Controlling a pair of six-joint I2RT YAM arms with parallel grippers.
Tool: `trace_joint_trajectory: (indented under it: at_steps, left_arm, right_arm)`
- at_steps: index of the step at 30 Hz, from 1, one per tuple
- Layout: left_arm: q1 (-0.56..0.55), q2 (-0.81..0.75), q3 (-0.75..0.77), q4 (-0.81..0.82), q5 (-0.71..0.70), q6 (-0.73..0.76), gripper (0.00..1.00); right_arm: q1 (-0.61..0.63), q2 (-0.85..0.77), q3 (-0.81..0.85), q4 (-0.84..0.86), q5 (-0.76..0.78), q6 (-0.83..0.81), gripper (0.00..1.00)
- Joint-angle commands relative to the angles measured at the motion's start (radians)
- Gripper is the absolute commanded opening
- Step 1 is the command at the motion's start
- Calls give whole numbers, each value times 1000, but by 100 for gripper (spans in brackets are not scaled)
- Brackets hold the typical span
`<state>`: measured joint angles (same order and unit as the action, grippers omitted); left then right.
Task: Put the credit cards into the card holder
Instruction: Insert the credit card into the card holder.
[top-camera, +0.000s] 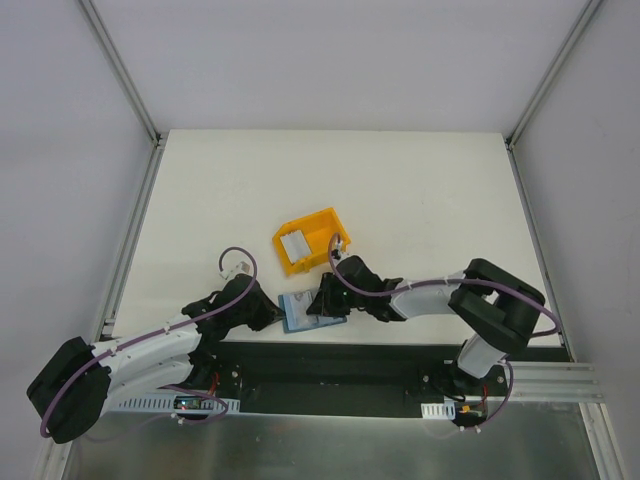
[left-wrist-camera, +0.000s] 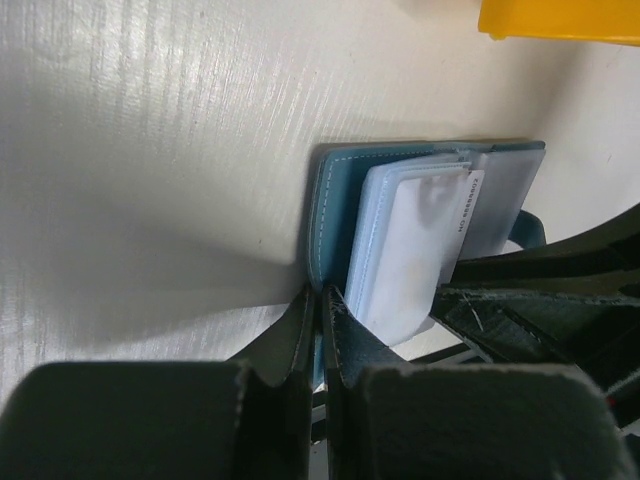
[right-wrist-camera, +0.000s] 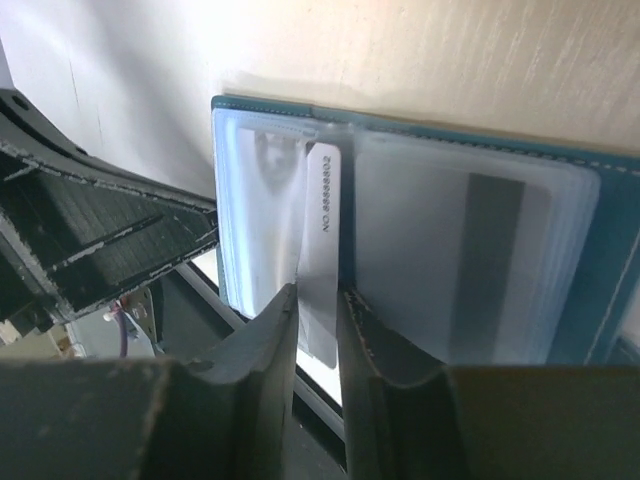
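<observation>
1. Left gripper (left-wrist-camera: 322, 322) is clamping shut on the teal cover of the card holder (left-wrist-camera: 335, 200), biting its edge near the bottom centre of the left wrist view.
2. From where I am standing, the card holder is lying open on the white table (top-camera: 400, 190), at the lower centre of the overhead view, just below the yellow bin (top-camera: 320, 228) and between the two arm tips.
3. Right gripper (right-wrist-camera: 318, 330) is reaching in from the right of the overhead view. Its fingers are standing narrowly apart on either side of a credit card (right-wrist-camera: 322, 230) printed with a number. I cannot tell whether they are pinching it or only flanking it.
4. That credit card is sitting partly among the clear plastic sleeves (right-wrist-camera: 260, 200) near the fold, its lower end sticking out toward the fingers.
5. Right of it in the right wrist view, a striped card (right-wrist-camera: 490, 260) is showing through a sleeve.
6. Inside the yellow bin, a pale card (top-camera: 295, 244) is lying.
</observation>
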<state>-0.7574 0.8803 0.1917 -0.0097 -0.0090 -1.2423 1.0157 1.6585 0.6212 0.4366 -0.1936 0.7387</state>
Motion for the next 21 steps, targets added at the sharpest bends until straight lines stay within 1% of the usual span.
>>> trace_joint_trajectory:
  at_steps: [1,2,3,9,14,21]
  left_arm:
    - [7,6,-31,-76,-9,4,0]
    - [7,5,-31,-75,-9,6,0]
    - [7,5,-31,-75,-11,6,0]
    - [7,6,-21,-75,-9,15,0]
    - [10,8,-20,-75,-8,17,0]
    - [9,11,-20,-75,-6,17,0]
  right_arm:
    - [17,-95,37,-185,78,-100,29]
    - [17,-100,51,-211,88,-114,32]
    - [17,-103,58,-232,97,-120,33]
    - [18,-51,107,-257,63,-145,38]
    - [24,12,156,-259,19,-145,38]
    - [50,1,186,-266,28,-171,36]
